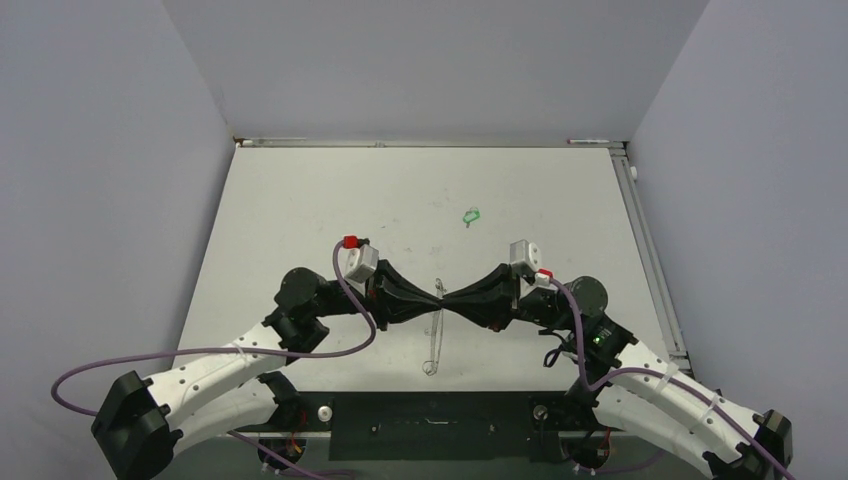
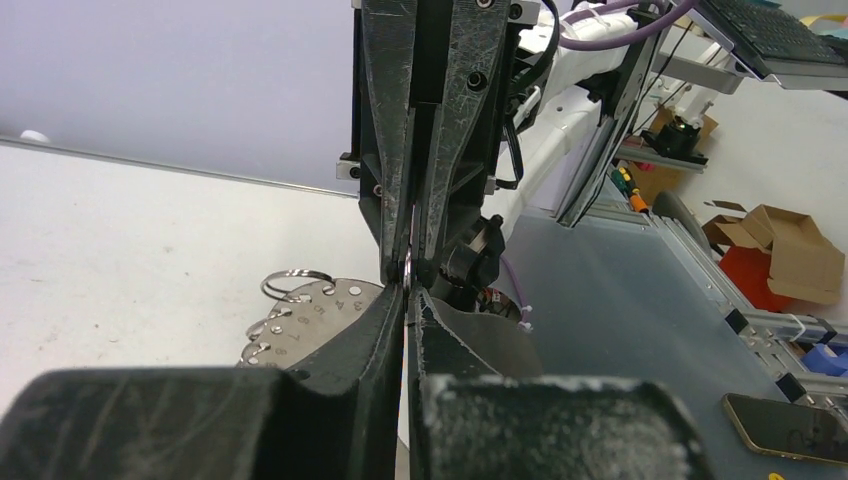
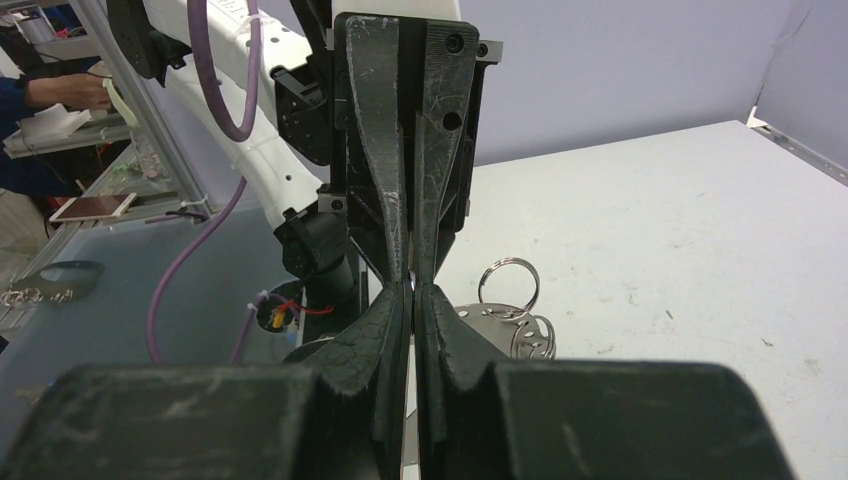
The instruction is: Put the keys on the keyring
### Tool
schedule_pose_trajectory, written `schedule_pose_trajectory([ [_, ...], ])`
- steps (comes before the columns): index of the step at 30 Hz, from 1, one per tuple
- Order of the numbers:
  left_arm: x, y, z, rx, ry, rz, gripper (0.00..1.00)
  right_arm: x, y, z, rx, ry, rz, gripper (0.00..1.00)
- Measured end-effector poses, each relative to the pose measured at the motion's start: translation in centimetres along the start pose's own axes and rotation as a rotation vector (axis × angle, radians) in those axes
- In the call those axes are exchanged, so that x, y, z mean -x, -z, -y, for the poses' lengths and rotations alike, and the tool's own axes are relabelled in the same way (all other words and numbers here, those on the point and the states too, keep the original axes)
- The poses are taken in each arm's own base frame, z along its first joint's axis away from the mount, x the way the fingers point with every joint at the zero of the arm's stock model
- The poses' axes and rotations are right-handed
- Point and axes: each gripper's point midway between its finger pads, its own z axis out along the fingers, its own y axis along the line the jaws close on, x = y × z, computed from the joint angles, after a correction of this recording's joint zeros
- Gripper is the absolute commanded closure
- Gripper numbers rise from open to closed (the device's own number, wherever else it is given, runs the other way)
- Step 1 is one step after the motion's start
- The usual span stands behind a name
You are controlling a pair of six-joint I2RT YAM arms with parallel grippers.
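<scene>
Treat this step as a two-handed hold on the keyring, ahead of any threading. Start broad: bench underneath, two sets of fingers meeting tip to tip above its near half. See the left fingers clenched and the right fingers clenched, each pair seemingly pinching the keyring's thin rim from opposite sides. Read that as a likely grip, not a certainty, with the contact itself hidden between the tips. Hold the flat grey ring steady, a thin edge-on sliver from above, without twisting one wrist against the other. Free one pair only with the other pinch judged firm. Pick the split loop at the keyring's rim as the likely target for threading.

Then look around. Find the purple cable sweeping well to the left of the keyring, away from the work. Find the green key alone on the bench, beyond the keyring and slightly right, well apart from it, untouched. No obstacle visible between keyring and key. Expect trouble mainly from size: tiny key, flat on the bench, probably hard to lift; small loop, probably hard to open.
</scene>
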Motion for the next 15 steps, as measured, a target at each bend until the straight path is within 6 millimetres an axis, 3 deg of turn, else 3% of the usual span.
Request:
schedule_pose_trajectory([
  [2,0.1,0.0,0.0,-0.001,0.0,0.004,1.0,0.0,0.0,0.0,0.0,-0.001,0.0,0.93],
  [7,-0.4,-0.1,-0.6,0.027,0.024,-0.025,1.0,-0.1,0.0,0.4,-0.026,-0.013,-0.012,0.72],
  [11,-1.1,-0.2,-2.2,0.11,0.05,-0.066,1.0,0.0,-0.1,1.2,-0.073,-0.018,-0.022,0.59],
  [15,-1.7,0.0,-3.5,0.19,0.065,-0.101,1.0,0.2,0.0,2.1,-0.127,-0.015,-0.029,0.53],
])
